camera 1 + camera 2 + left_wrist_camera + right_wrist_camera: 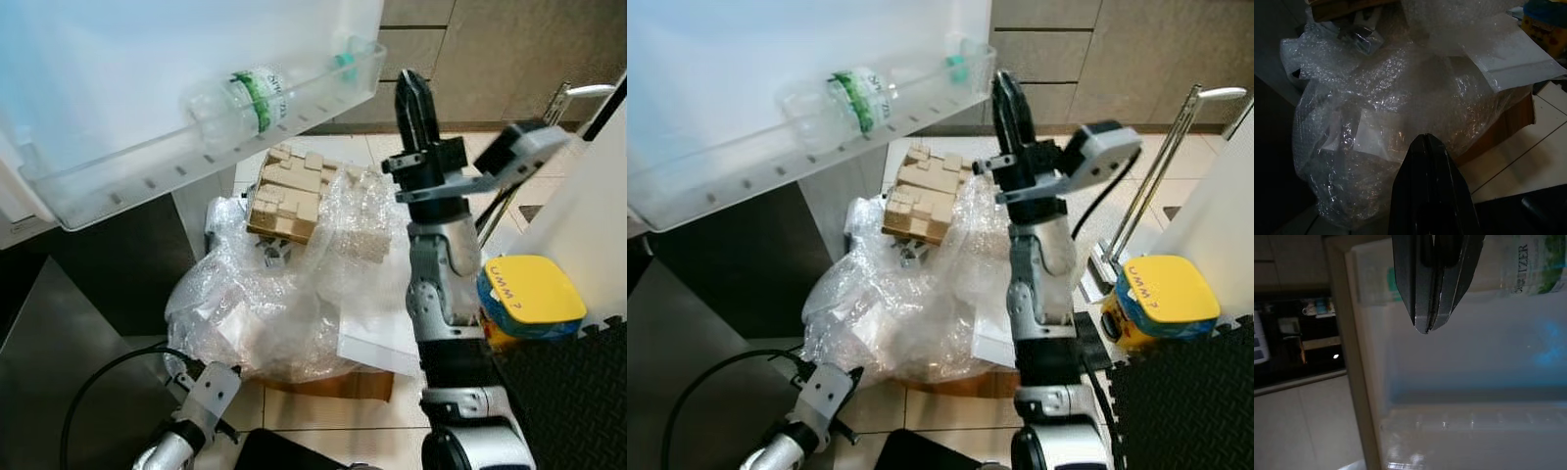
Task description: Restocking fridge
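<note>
A clear water bottle with a green label and teal cap lies on its side in the clear shelf of the open fridge door, at the upper left. My right gripper is raised beside the shelf's right end, its fingers pressed shut with nothing between them. In the right wrist view the shut fingers point at the door's inner wall, with the bottle behind them, its cap to their left and its label to their right. My left gripper hangs low and shut, facing the bubble wrap pile.
A heap of bubble wrap on a cardboard box stands on the tiled floor below the door, with a tan cardboard block on top. A yellow-lidded tub and black foam mat lie to the right.
</note>
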Robot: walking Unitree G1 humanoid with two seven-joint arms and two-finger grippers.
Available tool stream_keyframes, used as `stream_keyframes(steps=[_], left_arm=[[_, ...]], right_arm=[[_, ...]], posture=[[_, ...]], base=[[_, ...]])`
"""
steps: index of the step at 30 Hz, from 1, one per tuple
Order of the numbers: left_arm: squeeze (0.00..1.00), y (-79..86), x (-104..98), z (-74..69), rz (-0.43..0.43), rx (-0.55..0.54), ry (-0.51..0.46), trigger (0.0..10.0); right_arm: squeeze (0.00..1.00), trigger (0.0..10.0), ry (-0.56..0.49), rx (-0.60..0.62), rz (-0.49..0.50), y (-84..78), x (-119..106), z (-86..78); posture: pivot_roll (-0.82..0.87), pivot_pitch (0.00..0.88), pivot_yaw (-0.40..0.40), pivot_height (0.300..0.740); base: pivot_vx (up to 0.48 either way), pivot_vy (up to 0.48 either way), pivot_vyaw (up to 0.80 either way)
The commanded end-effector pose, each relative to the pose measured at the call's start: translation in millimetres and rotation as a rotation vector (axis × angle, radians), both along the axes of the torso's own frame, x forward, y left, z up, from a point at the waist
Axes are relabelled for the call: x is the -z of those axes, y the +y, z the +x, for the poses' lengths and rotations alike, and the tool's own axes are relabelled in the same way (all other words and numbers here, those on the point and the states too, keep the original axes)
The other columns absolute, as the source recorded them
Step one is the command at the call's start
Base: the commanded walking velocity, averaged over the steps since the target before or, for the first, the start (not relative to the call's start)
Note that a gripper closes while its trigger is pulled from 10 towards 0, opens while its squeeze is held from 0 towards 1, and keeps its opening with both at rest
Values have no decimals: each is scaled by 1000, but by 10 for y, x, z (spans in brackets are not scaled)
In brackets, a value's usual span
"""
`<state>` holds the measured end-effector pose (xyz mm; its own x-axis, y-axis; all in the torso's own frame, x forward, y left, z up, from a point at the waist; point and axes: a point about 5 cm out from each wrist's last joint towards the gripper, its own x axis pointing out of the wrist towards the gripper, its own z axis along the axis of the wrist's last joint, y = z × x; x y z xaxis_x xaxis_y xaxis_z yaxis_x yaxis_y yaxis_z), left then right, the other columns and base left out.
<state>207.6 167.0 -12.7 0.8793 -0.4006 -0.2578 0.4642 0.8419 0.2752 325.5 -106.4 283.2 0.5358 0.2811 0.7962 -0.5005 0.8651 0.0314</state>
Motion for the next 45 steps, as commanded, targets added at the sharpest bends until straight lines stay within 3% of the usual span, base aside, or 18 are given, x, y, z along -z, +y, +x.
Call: stream_keyframes(steps=[1, 10, 21, 26, 29, 30, 32, 34, 37, 39, 41, 42, 44, 45], left_arm=[[0, 51, 11, -46, 21, 13, 7, 10000], [0, 96, -23, -40, 31, 18, -2, 10000], [0, 209, -39, -123, 48, -9, -2, 10000], [0, 246, -51, -142, 54, -24, -5, 10000], [0, 296, -62, -116, 61, -33, -5, 10000], [0, 296, -62, -116, 61, -33, -5, 10000], [0, 304, -69, -88, 66, -31, -5, 10000], [0, 302, -72, -79, 68, -29, -5, 10000], [0, 270, -75, -35, 65, -23, -4, 10000], [0, 244, -76, -15, 62, -19, -2, 10000], [0, 193, -63, -12, 54, -10, 4, 10000], [0, 163, -57, -13, 48, -2, 8, 10000], [0, 144, -54, -13, 45, 2, 10, 10000], [0, 118, -47, -20, 41, 7, 13, 10000]], right_arm=[[0, 10000, 19, -6, -22, 23, 46, 32], [0, 10000, 130, -48, -43, 139, 161, 328], [0, 10000, 159, -85, -30, 248, 70, 514], [0, 10000, 226, -139, -42, 400, 83, 605], [0, 10000, 421, -223, -119, 750, 102, 709], [0, 10000, 421, -223, -119, 750, 102, 709], [0, 10000, 497, -282, -244, 1007, 82, 700], [0, 10000, 506, -296, -291, 1078, 73, 687], [0, 10000, 569, -410, -599, 1309, 378, 570], [0, 10000, 591, -439, -685, 1307, 579, 525], [0, 10000, 621, -438, -722, 1204, 894, 471], [0, 10000, 659, -458, -689, 1115, 1108, 420], [0, 10000, 687, -473, -660, 1058, 1239, 384], [0, 10000, 721, -473, -636, 947, 1458, 313]], posture=[[-66, 112, 14, 740], [-48, 126, 12, 740], [-12, 152, -11, 740], [2, 154, -22, 740], [4, 151, -20, 740], [4, 151, -20, 740], [4, 144, -19, 740], [4, 144, -19, 740], [-13, 134, -21, 740], [-20, 132, -18, 740], [-36, 129, -12, 740], [-47, 129, -8, 740], [-47, 129, -8, 740], [-68, 132, -4, 740]], base=[[0, 0, 0], [0, 0, 0], [0, 0, 0], [0, 0, 0], [0, 0, 0], [0, 0, 0], [0, 0, 0], [0, 0, 0], [0, 0, 0], [0, 0, 0], [0, 0, 0], [0, 0, 0], [0, 0, 0], [0, 0, 0]])
